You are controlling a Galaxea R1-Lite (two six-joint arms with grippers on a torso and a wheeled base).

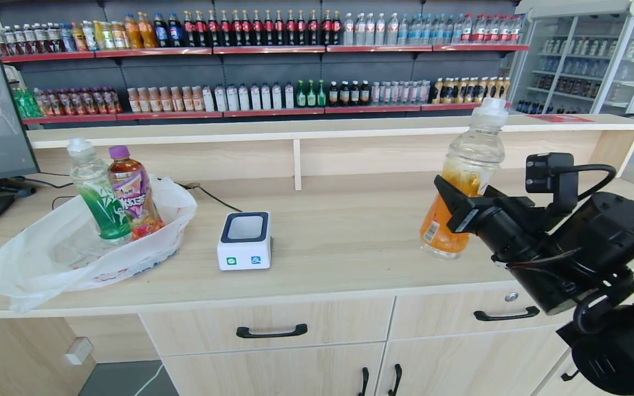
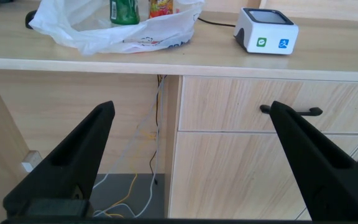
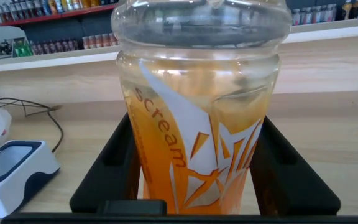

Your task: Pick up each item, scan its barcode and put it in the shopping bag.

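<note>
Right hand (image 1: 460,204) clamps the orange bottle (image 1: 474,154) mid-body at frame right, barcode clear for the scanner (image 1: 244,240); left hand (image 2: 191,112) open.

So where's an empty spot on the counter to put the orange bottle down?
The biggest bare patch of counter lies between the scanner and the orange bottle. A thinner strip runs along the front edge, before the scanner. The left end is crowded by the bag holding two bottles.
</note>
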